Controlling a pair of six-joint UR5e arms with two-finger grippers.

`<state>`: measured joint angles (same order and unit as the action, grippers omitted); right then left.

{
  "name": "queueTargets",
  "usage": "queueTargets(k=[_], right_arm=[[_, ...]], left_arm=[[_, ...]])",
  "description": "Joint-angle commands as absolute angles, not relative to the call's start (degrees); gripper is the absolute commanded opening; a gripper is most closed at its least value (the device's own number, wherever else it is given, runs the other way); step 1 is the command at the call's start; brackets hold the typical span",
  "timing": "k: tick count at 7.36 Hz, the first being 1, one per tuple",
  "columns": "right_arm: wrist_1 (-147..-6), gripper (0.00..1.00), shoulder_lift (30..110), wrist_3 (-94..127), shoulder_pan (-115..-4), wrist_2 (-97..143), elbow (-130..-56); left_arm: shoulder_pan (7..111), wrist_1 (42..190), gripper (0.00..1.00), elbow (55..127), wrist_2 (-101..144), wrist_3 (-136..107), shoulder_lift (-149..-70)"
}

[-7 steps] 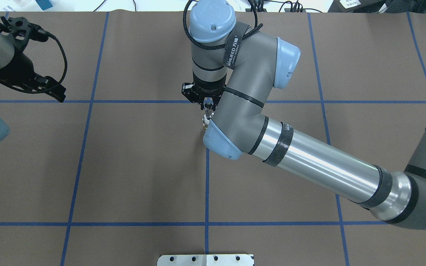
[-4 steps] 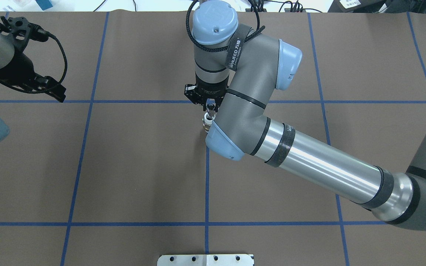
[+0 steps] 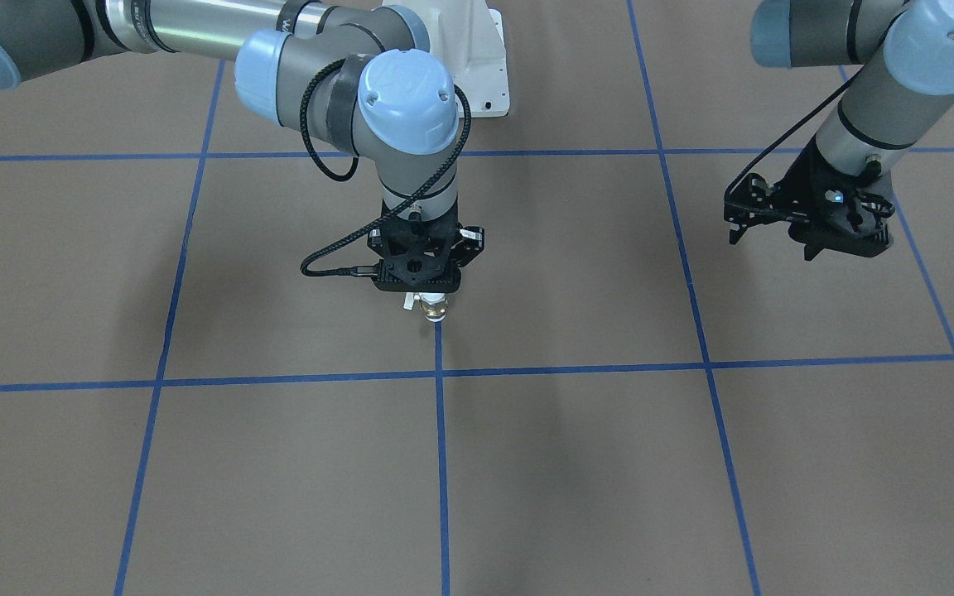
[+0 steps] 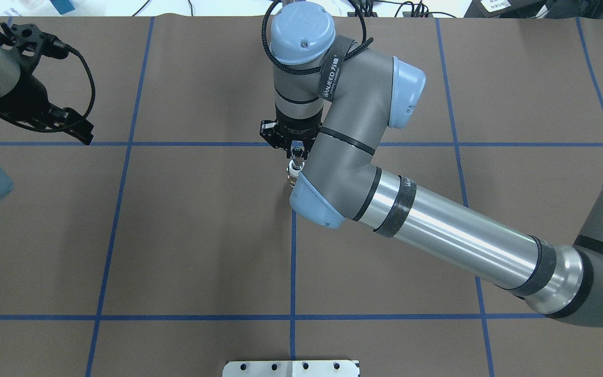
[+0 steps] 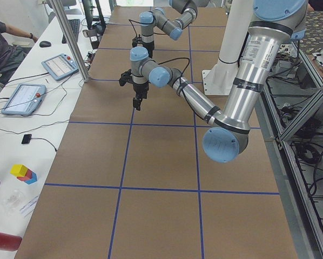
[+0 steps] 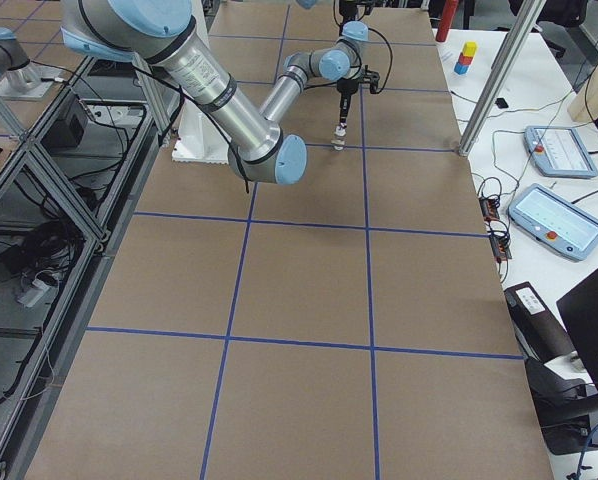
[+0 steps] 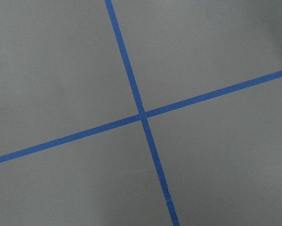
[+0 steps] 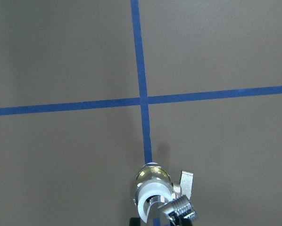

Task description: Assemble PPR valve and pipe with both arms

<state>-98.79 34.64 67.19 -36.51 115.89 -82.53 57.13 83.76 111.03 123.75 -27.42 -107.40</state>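
My right gripper point(image 4: 296, 151) points straight down over the table's middle, shut on the pipe point(image 8: 181, 211), a short silvery threaded stub. The pipe sits at the upper white collar of the PPR valve point(image 8: 153, 182), which hangs upright below it with its brass middle, pale side lever and lower end over a blue tape line. From the front the valve point(image 3: 436, 310) pokes out under the right gripper point(image 3: 432, 293). Whether it touches the mat I cannot tell. My left gripper point(image 3: 804, 228) hovers far off to the side, open and empty, also seen as the left gripper point(image 4: 68, 125) from overhead.
Blue tape lines point(image 7: 142, 115) grid the brown mat. The white bolted pedestal point(image 3: 485, 70) stands at the robot's base. A side bench holds tablets point(image 5: 22, 98) and coloured blocks point(image 5: 24, 172), with a person's arm point(image 5: 2, 43) beside it.
The right arm has shifted only a few pixels, with pipe and valve still in its grip. The left arm has not moved.
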Motion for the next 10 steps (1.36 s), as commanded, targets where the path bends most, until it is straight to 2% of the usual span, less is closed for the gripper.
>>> queueTargets(k=[1,10], right_arm=[[-98.79,0.00,34.63,67.50,-36.21,115.84,-82.36],[-98.35,0.00,34.63,67.41,-35.95,115.58,-81.21]], left_arm=[[57.13,83.76,1.00,111.18,123.75,-27.42,-107.32],[57.13,83.76,1.00,111.62,124.10,-27.51,-107.31]])
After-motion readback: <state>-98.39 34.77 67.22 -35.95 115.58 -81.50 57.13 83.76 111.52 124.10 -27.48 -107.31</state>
